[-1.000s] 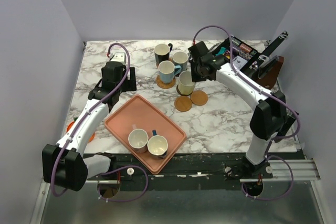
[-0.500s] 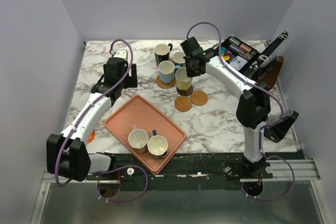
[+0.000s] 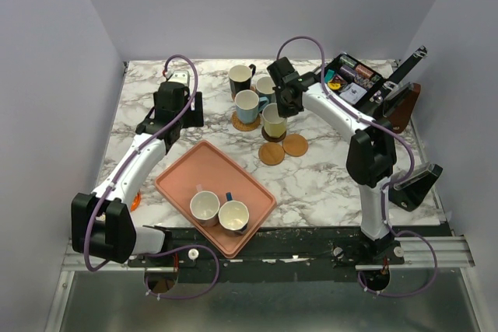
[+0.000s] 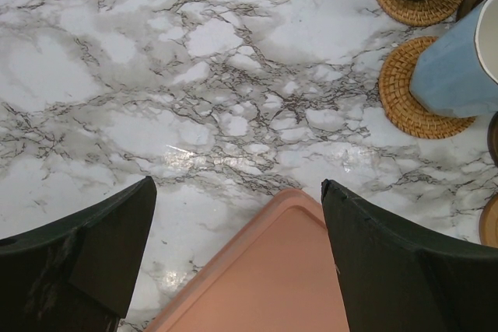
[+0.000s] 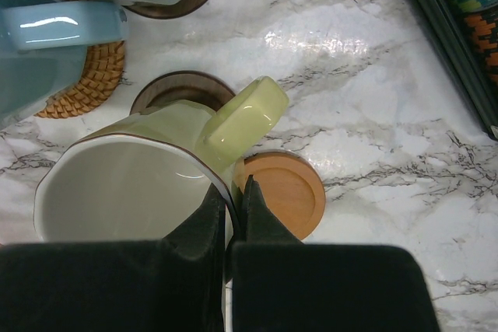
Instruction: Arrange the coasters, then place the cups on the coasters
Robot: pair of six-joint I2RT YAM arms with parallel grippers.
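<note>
Right hand [image 5: 232,200] pinches yellow-green cup [image 5: 148,134] at its rim (handle just ahead), over dark coaster [image 5: 183,87].

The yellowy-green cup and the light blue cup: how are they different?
The yellowy-green cup is pinched at its rim by the right gripper, jaws shut; the light blue cup stands free. The yellowy-green cup is over a dark brown coaster; the light blue cup sits on a tan woven coaster. Their outsides differ in colour. Both have a handle and a pale inside.
</note>
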